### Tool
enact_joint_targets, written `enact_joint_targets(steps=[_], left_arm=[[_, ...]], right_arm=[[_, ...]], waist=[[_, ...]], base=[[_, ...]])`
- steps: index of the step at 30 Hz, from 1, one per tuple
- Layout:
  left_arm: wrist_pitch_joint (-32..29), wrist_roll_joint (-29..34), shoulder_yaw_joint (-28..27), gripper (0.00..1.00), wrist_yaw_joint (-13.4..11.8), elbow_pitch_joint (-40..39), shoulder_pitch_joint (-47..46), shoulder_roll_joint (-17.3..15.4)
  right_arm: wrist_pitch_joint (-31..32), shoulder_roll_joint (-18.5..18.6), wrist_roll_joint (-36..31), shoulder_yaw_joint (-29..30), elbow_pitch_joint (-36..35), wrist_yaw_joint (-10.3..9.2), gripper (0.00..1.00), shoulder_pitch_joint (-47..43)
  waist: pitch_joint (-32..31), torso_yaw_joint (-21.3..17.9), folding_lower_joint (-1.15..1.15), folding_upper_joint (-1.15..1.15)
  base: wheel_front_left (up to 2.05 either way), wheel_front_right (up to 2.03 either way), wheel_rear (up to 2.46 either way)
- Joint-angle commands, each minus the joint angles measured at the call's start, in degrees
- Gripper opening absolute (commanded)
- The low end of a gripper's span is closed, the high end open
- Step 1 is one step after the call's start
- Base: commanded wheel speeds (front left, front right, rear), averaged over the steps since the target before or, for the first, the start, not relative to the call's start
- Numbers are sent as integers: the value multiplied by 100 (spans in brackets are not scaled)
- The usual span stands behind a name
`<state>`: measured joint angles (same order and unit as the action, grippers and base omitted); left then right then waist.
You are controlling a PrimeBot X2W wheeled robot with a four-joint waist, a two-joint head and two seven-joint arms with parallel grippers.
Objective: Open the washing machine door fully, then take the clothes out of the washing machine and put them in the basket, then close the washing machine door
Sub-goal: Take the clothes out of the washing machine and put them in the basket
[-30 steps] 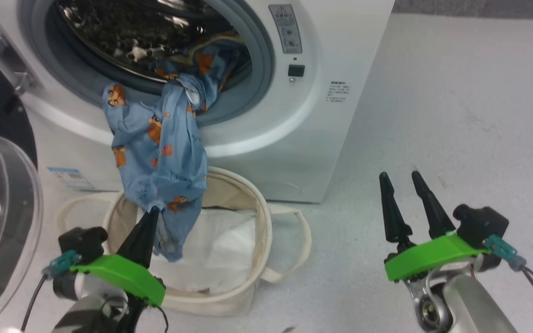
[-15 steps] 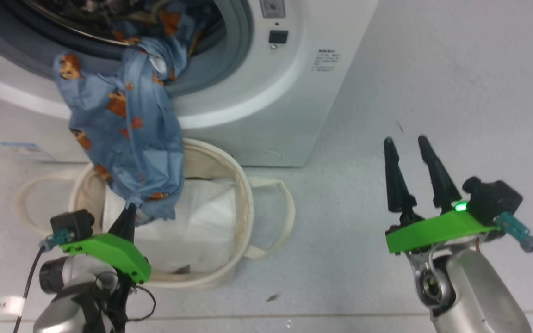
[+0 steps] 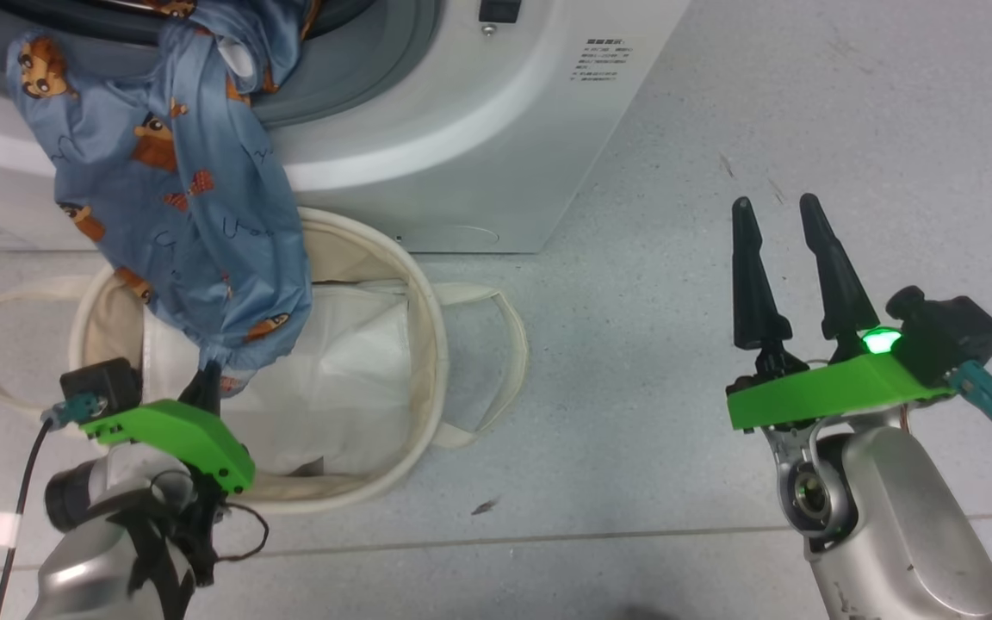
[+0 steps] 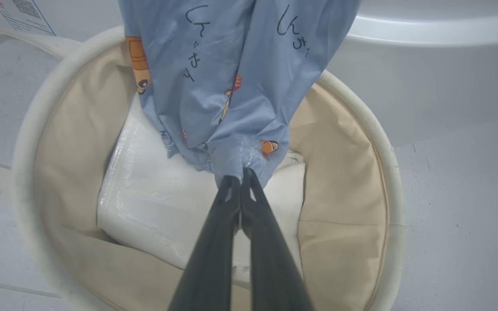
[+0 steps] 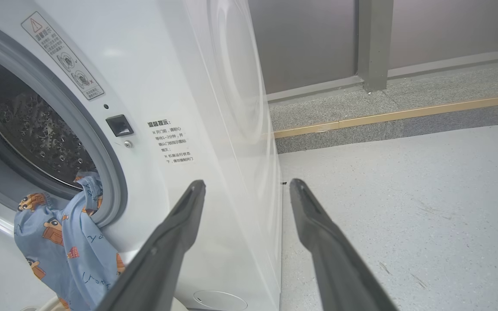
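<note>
Bright, even light is falling from above, leaving only soft shadows on the pale floor (image 3: pixel 677 129). Glare is sheening the white side of the washing machine (image 5: pixel 231 86). The fingers (image 5: pixel 331 259) of the right gripper (image 5: pixel 247 182) are blurring near the lens, and the wrist views' edges are perhaps bowing slightly.

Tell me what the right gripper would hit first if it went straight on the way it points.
Most likely the washing machine, its white side panel near the front corner: the open right gripper aims there, though depth is unclear.
</note>
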<state>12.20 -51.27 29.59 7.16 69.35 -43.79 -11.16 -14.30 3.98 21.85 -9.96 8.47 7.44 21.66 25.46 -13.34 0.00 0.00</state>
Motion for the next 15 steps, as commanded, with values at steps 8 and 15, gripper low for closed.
enact_joint_targets(steps=[8, 15], left_arm=[[95, -353, 121, 100, 32, -267, 19, -196], [235, -422, 463, 100, 33, -448, 227, -396]], right_arm=[[-70, -72, -5, -79, -102, 5, 100, 38], [-70, -66, 48, -151, 106, 5, 100, -72]], waist=[[-179, 1, 0, 0], [-679, 57, 0, 0]], base=[[0, 0, 0], [0, 0, 0]])
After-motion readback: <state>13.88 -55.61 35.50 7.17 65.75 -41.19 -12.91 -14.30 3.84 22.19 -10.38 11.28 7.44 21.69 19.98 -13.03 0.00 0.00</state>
